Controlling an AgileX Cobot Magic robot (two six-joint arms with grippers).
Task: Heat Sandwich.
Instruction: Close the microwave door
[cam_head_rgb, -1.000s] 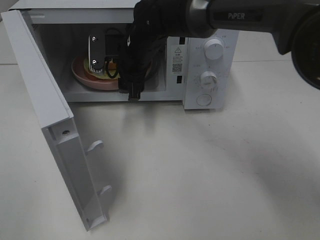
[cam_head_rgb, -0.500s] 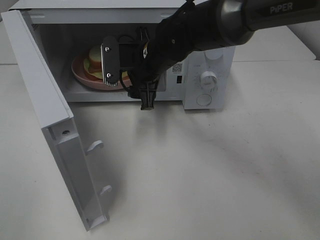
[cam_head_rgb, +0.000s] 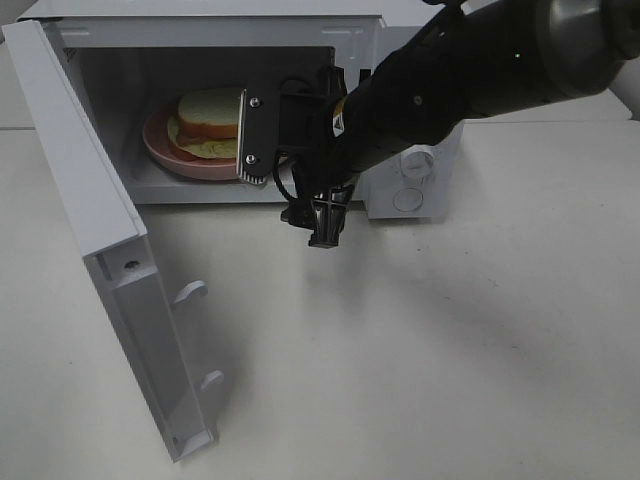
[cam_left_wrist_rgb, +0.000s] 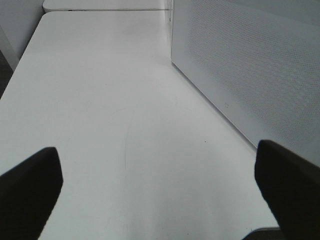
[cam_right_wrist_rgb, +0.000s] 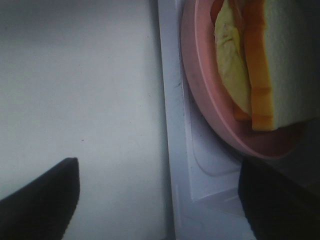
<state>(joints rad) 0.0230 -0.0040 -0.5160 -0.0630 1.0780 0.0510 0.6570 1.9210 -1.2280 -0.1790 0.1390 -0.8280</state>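
Note:
The sandwich lies on a round pink plate inside the open microwave. In the right wrist view the sandwich shows white bread, orange crust and pale yellow filling, and it sits on the pink plate at the cavity's front lip. My right gripper hangs just outside the opening, open, holding nothing. Its two dark fingertips stand wide apart, clear of the plate, in its wrist view. The left gripper is open over bare table beside a white perforated microwave panel.
The microwave door is swung wide to the left and reaches toward the table's front. The right arm covers most of the control panel, where one round button shows. White tabletop spreads in front of the microwave.
My right gripper has pulled back out of the cavity toward the front right, and its jaws have widened. The plate with the sandwich stays inside and now shows uncovered.

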